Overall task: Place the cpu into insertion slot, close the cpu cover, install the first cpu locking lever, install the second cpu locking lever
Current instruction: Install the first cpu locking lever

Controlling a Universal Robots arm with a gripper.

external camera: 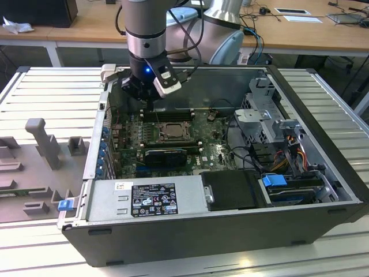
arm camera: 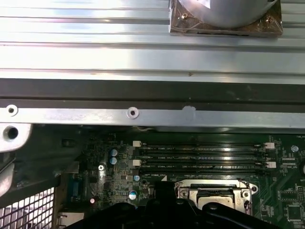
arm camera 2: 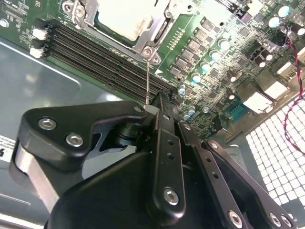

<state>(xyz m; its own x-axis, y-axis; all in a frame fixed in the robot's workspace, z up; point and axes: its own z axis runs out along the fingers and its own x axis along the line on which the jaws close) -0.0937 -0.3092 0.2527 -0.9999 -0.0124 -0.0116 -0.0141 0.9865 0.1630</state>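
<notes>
The cpu (arm camera 2: 121, 19) lies in the insertion slot (external camera: 172, 131), pale silver top up. The cpu cover (arm camera 2: 155, 33), a silvery frame, is down around it. From a corner of the socket a thin wire cpu locking lever (arm camera 2: 149, 78) stands up over the black memory slots (arm camera 2: 95, 57). My gripper (arm camera 2: 151, 109) is shut on nothing, just beside the lever's free end. In the exterior view the gripper (external camera: 149, 103) hangs just behind the socket, towards the view's left. The first wrist view has the insertion slot (arm camera: 214, 193) beside the memory slots (arm camera: 200, 155).
The green board sits in an open computer case (external camera: 323, 144). A grey power supply (external camera: 144, 199) runs along the near side. A drive cage with cables (external camera: 271, 124) fills the exterior view's right. The case's metal rail (arm camera: 143, 113) lies close behind the memory slots.
</notes>
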